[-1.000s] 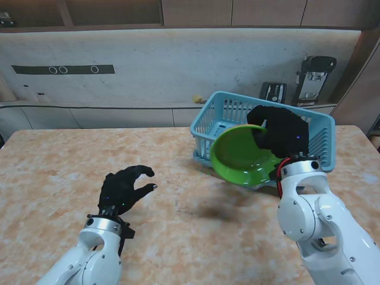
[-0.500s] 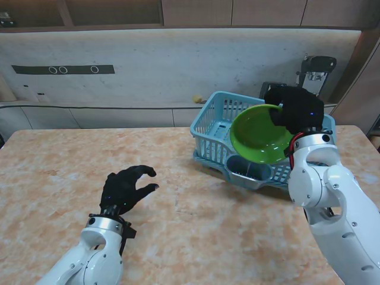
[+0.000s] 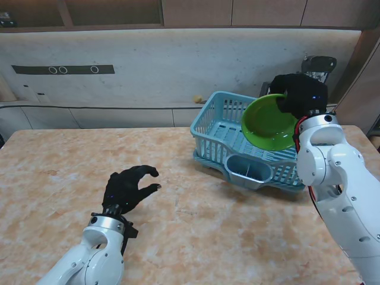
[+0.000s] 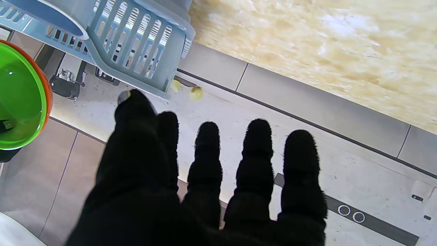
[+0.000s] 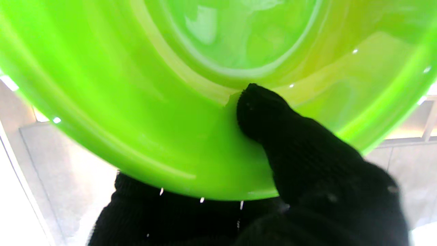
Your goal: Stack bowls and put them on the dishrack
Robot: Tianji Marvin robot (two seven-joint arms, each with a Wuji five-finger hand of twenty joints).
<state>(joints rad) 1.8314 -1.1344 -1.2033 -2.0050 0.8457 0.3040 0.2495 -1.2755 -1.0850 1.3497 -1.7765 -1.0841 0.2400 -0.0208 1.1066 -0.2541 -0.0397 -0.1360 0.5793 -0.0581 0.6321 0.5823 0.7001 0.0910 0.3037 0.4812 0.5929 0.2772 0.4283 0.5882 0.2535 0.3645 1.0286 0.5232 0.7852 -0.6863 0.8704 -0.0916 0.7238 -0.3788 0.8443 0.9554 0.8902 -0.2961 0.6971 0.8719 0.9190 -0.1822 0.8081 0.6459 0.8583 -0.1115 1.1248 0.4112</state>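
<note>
While the green bowl (image 3: 270, 122) hung tilted in the air over the far right part of the dishrack (image 3: 221, 127), its open face turned toward 8 o'clock, it had no support but the right hand (image 3: 300, 94). That hand was closed on the bowl's rim at about 2 o'clock, thumb (image 5: 269, 112) pressed inside the wall and the other fingers behind it. An orange edge showed behind the green one in the left wrist view (so this was likely 2 bowls nested). Held by 1 edge and tipped so steeply, the stack could slide out of the pinch or the inner bowl could slip free, I judged, and a descent at this angle might catch the rack's far wall.

Against the frame 1 s earlier, the bowl had risen and travelled toward 1 o'clock, from the rack's near edge to above its basket. The left hand (image 3: 126, 189) hung open and empty above the table (image 3: 53, 178), as before.
</note>
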